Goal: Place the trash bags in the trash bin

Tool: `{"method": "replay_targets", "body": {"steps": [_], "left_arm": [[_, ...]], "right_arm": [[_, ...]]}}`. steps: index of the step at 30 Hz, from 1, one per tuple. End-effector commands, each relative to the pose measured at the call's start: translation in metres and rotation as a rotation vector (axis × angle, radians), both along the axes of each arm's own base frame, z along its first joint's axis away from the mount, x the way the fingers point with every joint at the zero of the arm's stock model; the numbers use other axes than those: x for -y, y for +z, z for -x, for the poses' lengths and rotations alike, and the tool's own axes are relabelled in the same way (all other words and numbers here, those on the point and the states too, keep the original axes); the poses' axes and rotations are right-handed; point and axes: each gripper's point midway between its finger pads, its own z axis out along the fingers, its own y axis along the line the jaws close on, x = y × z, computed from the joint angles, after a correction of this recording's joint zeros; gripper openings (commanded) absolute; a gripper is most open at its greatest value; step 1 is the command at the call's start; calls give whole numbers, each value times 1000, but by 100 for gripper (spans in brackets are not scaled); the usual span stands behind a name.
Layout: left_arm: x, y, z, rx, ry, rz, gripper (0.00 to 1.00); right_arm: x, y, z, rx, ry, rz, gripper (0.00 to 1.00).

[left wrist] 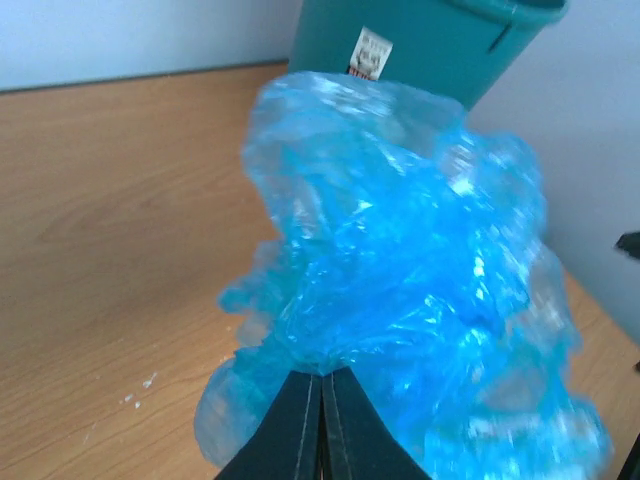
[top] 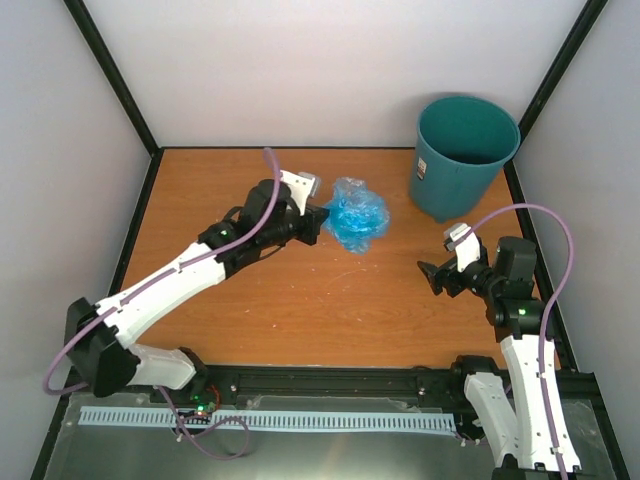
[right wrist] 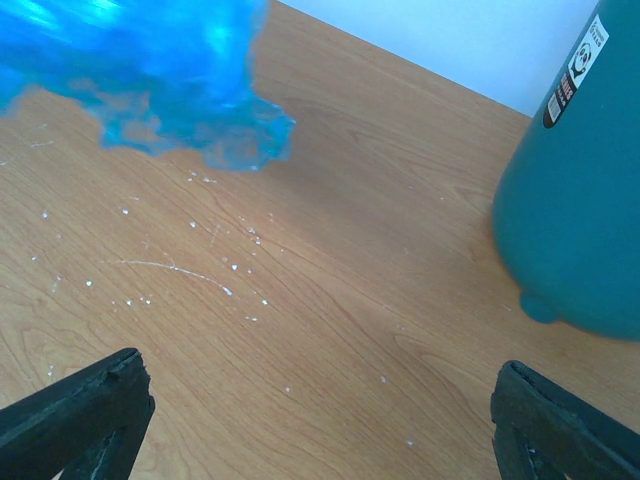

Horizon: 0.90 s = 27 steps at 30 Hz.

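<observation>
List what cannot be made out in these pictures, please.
Trash bin inside, top view: dark, its lower part hidden by its near wall.
Bin label, left wrist view: text too small to read.
Trash bag, right wrist view: blurred, cut off by the top edge.

One white sticker stands on the outer wall of the bin. It carries a black sign and red marks. The lettering is too small and blurred to read in either wrist view. Nothing on it is legible.
</observation>
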Motion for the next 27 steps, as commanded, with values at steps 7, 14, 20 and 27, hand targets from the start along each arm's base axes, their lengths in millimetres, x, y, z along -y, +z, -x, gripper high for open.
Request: {"method": "replay_targets", "body": {"steps": [7, 14, 20, 27], "left_arm": [[14, -42, -17, -209, -51, 126, 1], [53, -2, 43, -142, -313, 189, 1], [59, 63, 109, -137, -536, 437, 1], [38, 26, 36, -244, -194, 351, 1]], "right_arm": [[0, -5, 1, -3, 9, 5, 92], [-1, -7, 0, -16, 17, 3, 91], [-1, -7, 0, -13, 18, 3, 91], [0, -7, -1, -13, 12, 5, 91]]}}
